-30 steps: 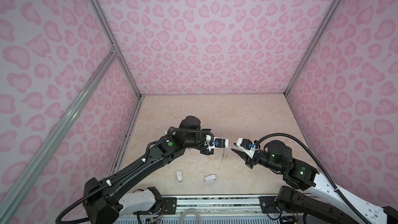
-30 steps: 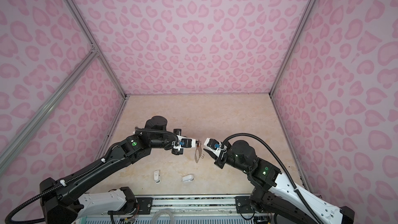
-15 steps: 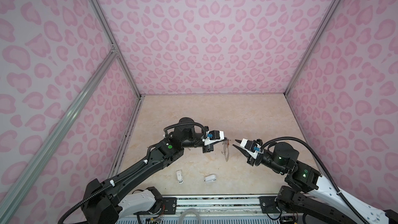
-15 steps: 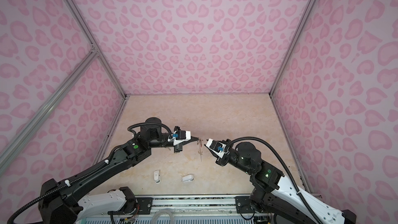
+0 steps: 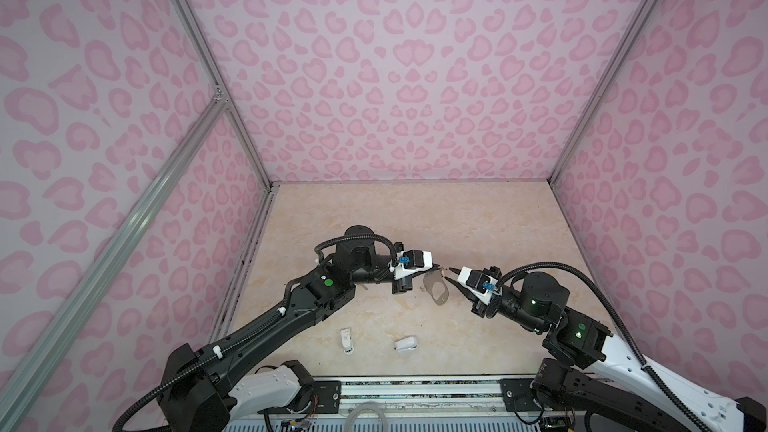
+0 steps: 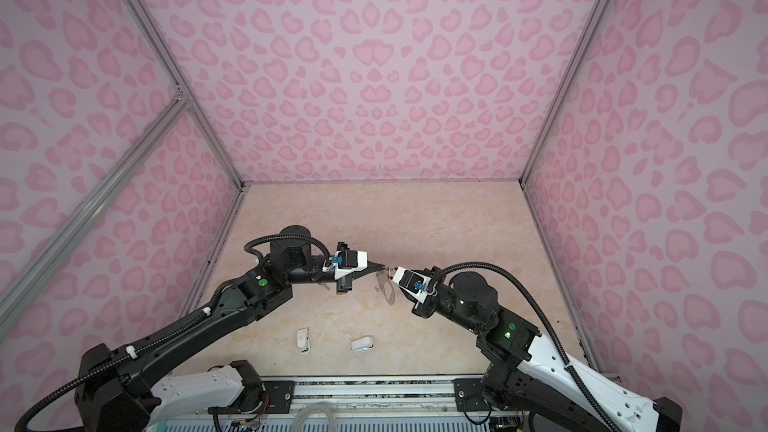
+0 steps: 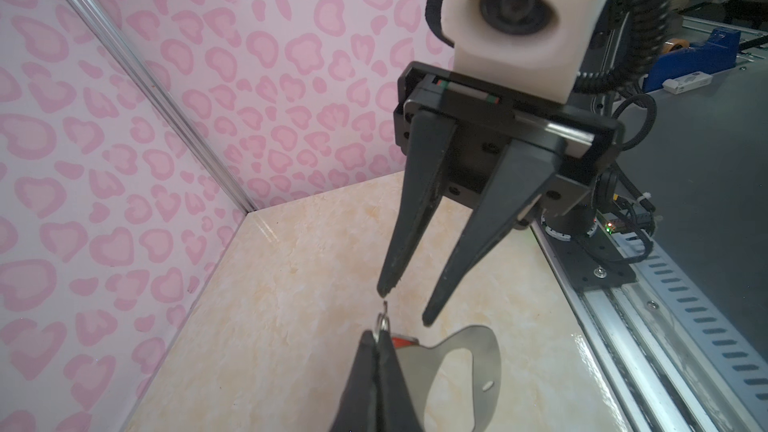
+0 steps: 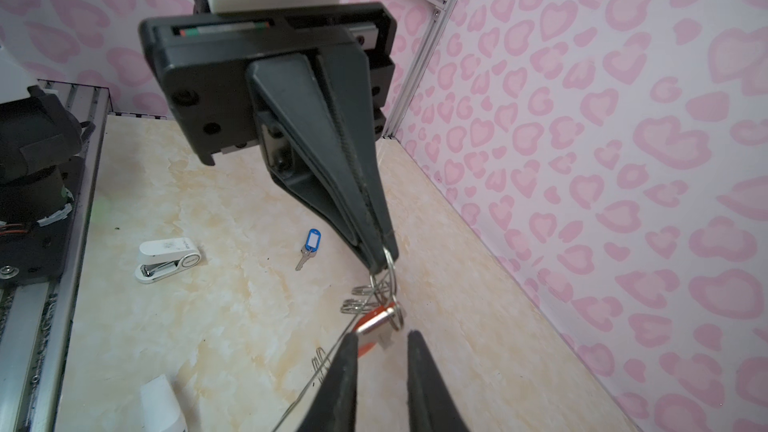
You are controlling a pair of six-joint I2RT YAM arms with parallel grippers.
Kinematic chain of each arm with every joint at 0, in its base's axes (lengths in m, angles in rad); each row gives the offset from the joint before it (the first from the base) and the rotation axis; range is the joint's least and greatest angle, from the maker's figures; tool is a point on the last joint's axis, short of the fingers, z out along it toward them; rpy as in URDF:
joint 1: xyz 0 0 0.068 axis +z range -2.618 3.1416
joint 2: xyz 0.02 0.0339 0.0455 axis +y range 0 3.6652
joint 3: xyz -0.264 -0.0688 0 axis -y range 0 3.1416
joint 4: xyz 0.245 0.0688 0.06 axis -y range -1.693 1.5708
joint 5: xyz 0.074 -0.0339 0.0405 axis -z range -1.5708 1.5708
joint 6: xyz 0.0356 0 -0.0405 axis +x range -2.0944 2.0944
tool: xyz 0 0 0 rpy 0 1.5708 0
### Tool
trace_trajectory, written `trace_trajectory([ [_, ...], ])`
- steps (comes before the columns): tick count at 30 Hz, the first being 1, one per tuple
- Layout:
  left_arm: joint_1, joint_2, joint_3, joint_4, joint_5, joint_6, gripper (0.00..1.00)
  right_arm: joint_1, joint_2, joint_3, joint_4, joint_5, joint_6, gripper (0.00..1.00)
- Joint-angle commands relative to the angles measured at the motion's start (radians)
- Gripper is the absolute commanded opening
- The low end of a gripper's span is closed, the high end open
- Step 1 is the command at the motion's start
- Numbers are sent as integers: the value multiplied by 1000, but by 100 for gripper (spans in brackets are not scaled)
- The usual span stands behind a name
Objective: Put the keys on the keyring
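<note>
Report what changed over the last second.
The left gripper, shut on one ring of the keyring, turned its wrist, so the hanging plate swung from edge-on to face-on in the top left view. The right gripper stayed close by, jaws open, shifting only slightly. The two white objects stayed put.

Keyring [image 5: 436,290]: flat grey D-shaped plate with an oval cutout and wire rings on its straight edge. It hangs tilted, one ring pinched in the left gripper [image 8: 380,256]. Orange-tagged key [image 8: 376,324] touches the keyring's rings. Blue-tagged silver key [image 8: 309,247] lies flat, well apart from the keyring.
</note>
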Motion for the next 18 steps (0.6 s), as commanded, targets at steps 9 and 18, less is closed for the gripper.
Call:
trace_trajectory([
  [9, -1, 21, 51, -70, 36, 72, 3, -14, 16, 7, 35, 1, -12, 20],
  [18, -1, 27, 64, -88, 57, 87, 3, -44, 4, 9, 12, -49, -8, 15],
])
